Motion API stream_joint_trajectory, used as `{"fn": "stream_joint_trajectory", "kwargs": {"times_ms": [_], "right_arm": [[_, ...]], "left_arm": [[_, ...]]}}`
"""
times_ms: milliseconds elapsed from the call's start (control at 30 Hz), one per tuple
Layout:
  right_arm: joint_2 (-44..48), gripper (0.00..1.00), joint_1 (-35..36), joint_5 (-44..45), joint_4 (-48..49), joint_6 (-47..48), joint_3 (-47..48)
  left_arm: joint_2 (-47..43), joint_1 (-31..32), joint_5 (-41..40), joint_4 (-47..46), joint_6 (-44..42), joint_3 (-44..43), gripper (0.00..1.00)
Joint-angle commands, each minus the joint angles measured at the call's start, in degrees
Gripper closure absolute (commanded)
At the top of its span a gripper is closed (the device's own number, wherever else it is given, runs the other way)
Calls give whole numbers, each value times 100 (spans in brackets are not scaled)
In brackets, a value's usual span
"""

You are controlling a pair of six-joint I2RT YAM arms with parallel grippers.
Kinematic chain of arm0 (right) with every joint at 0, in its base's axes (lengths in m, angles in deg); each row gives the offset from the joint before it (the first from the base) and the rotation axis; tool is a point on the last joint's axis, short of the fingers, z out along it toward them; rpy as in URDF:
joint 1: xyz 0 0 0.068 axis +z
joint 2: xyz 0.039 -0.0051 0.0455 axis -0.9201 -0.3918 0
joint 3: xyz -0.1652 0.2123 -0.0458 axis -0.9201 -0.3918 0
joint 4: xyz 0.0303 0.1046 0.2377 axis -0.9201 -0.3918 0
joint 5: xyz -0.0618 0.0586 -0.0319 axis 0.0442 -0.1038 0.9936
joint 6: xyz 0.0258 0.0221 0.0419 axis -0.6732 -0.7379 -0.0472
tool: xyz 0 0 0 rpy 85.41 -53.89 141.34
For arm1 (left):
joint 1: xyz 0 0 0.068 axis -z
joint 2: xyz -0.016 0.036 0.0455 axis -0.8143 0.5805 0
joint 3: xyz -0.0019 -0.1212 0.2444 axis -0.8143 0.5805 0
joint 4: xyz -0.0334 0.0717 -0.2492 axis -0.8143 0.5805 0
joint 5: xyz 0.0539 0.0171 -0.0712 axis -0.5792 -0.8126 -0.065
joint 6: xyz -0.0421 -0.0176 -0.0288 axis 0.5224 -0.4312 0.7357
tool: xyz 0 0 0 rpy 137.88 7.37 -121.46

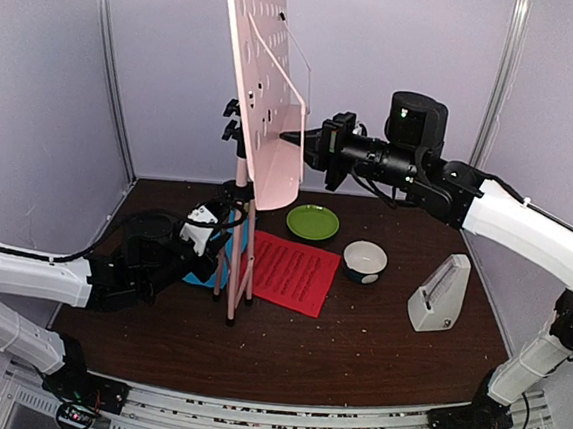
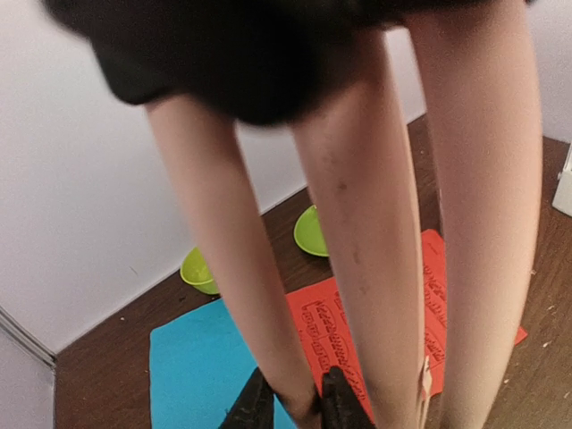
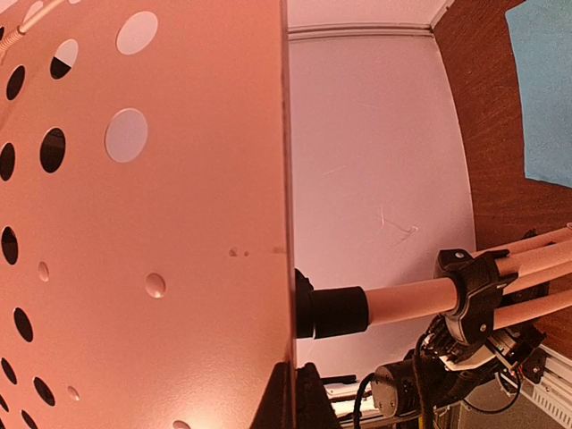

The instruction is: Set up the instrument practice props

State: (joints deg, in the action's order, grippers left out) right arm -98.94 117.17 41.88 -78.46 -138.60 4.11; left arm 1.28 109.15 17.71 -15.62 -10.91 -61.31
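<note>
Music stand (image 1: 262, 92) being held twice
Right gripper (image 3: 290, 407) pinching desk edge (image 3: 288, 223); left gripper (image 2: 299, 407) clamping a leg (image 2: 241, 268) — red sheet (image 1: 294, 272) lying at 3 o'clock.

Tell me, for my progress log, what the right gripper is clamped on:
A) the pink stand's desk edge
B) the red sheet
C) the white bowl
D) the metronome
A: the right gripper pinches the desk edge of the music stand, as top and wrist views show.
</note>
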Motion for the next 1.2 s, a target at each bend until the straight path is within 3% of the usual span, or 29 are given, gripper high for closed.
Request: {"fn": "stream_joint_trajectory", "kwargs": {"times_ms": [0, 100, 233, 300, 500, 600, 833, 1000, 1167], "right_arm": [[423, 100, 56, -139, 1661, -123, 388], [409, 100, 69, -137, 1654, -129, 366], [384, 100, 65, -125, 1636, -140, 391], [363, 100, 65, -122, 1612, -141, 457], [301, 100, 45, -128, 1486, -149, 811], [281, 100, 10, -105, 1313, -113, 1040], [374, 100, -83, -49, 893, -25, 1300], [614, 100, -88, -49, 841, 20, 821], [791, 100, -94, -83, 637, 301, 488]], "left_arm": [[314, -5, -134, -478, 154, -276, 64], [607, -5, -281, -658, 177, -390, 56], [882, -5, -301, -823, 109, -537, 53], [943, -5, -112, -821, -35, -612, 58], [885, -5, 316, -699, -647, -474, 90], [815, -10, 525, -508, -1098, -421, 97], [746, -92, 984, -93, -1670, -481, 100], [781, -137, 809, 9, -2017, -480, 100], [826, -137, 877, 32, -1830, -496, 100]]}}
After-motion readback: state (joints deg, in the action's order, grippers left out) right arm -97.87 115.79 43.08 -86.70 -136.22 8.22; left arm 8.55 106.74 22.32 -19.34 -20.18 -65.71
